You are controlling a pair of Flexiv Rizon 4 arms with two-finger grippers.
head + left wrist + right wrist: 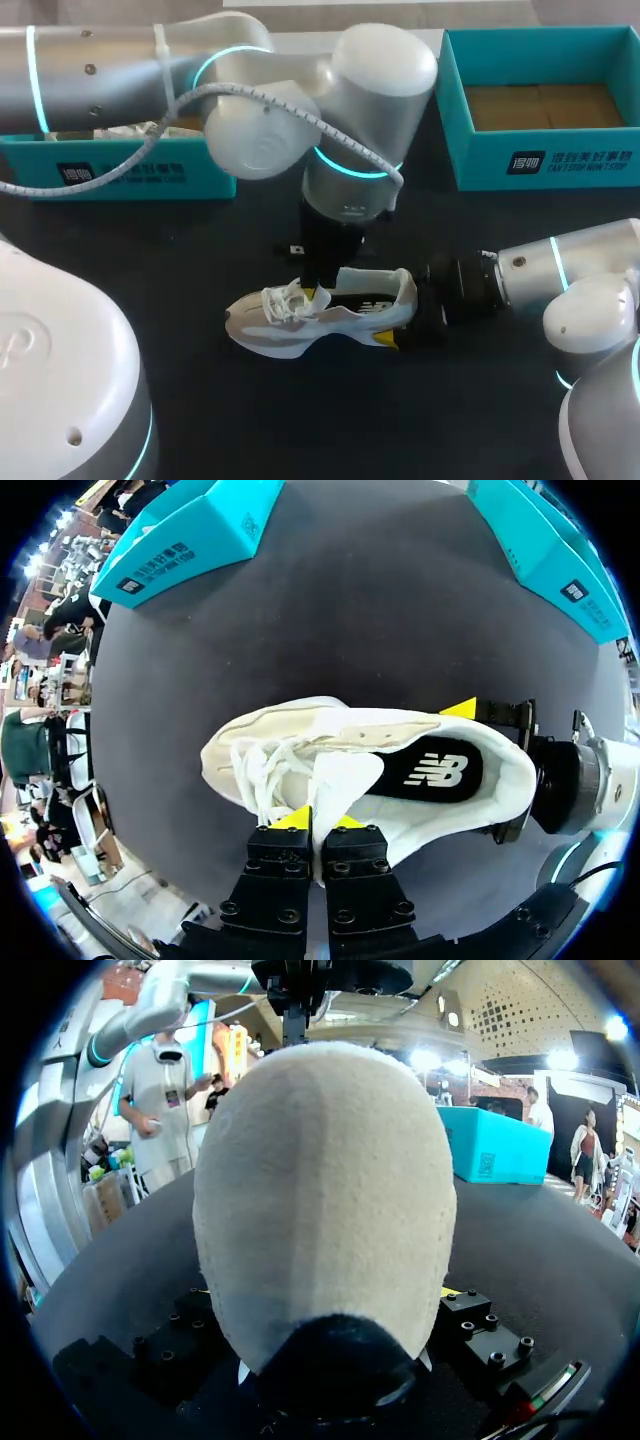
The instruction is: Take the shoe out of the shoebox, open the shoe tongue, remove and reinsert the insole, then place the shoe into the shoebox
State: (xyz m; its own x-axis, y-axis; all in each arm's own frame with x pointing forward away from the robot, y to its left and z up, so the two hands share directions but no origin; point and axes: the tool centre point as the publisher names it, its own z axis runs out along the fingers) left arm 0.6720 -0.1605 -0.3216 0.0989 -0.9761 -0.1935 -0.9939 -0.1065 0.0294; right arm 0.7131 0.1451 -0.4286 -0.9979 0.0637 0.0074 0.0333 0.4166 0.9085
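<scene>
The shoe is out of the box, a cream and white sneaker near the middle of the tabletop. Its toe points toward the left edge and its heel toward the right edge. From the left wrist view its mouth faces up, and the black insole lies inside it, with a white mark on it. The loose white laces are bunched over the forefoot.

The left gripper comes straight down on the shoe from above. Its two yellow tips are close together, pinched on the edge of the white tongue, which runs up between them. The right gripper comes in level from the right edge and holds the heel. One yellow tip lies against the far side of the collar and the other finger against the near side, so the fingers are clamped on the shoe from both sides. In the right wrist view the rounded heel sits between the black finger blocks.

Two teal shoeboxes stand along the far edge — one toward each corner, both well apart from the shoe. The left shoebox is partly behind the left arm, and crumpled white paper shows inside it. The right shoebox is open at the top and shows its brown cardboard floor.

The tabletop is dark and matte.
</scene>
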